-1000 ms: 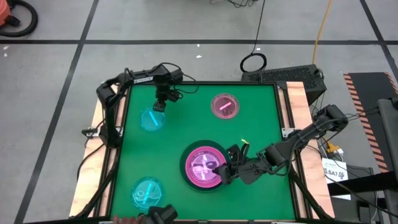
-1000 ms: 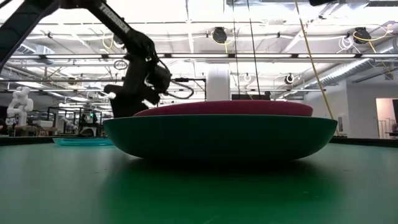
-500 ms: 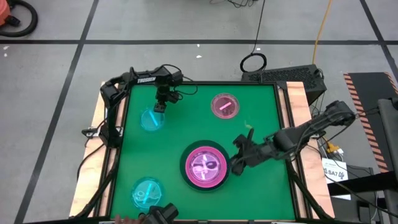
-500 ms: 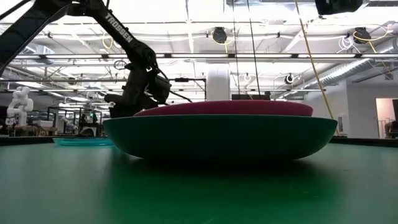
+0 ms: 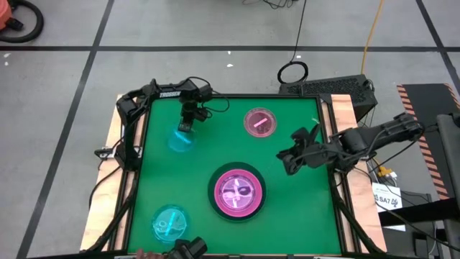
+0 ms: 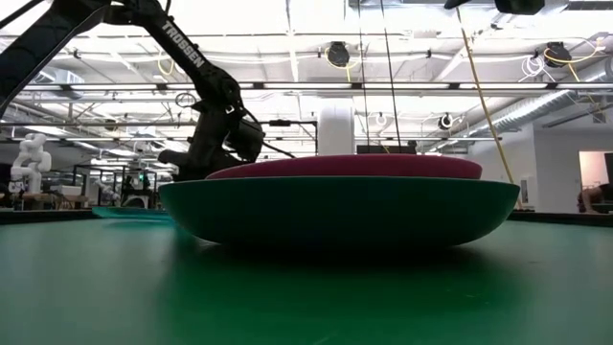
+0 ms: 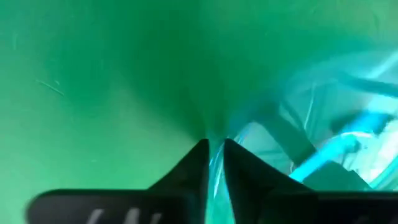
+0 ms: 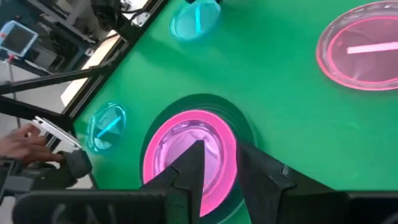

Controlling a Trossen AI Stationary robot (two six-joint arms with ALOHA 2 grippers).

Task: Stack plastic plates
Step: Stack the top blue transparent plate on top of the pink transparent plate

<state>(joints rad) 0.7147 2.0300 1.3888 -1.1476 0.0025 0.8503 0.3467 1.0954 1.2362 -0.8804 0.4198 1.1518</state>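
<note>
A small translucent cyan plate [image 5: 179,139] lies at the table's far left, and my left gripper [image 5: 185,127] is shut on its far rim. At centre stands a stack [image 5: 237,193]: a dark green plate [image 6: 335,211] at the bottom, a hot pink one [image 6: 345,169] in it and a translucent pink one [image 8: 186,140] on top. A second translucent pink plate [image 5: 260,122] lies flat at the far centre, and another cyan plate [image 5: 169,221] at the near left. My right gripper [image 5: 286,162] hangs open and empty to the right of the stack. My left gripper pinches the cyan plate's rim [image 7: 216,167] between its two fingertips, on the plate's far side. The fingers come from above and point down. In the low view the plate [image 6: 124,213] shows low, at table level.
Bare green mat lies between the plates. Wooden rails [image 5: 343,115] border the table on the left and right. A person's hand [image 8: 15,143] shows beyond the table's near left corner in the right wrist view.
My left gripper has shut on the far rim of the cyan plate. My right gripper has drawn back from over the stack toward the table's right and far edges, with nothing between its fingers. The stack has stayed in place.
</note>
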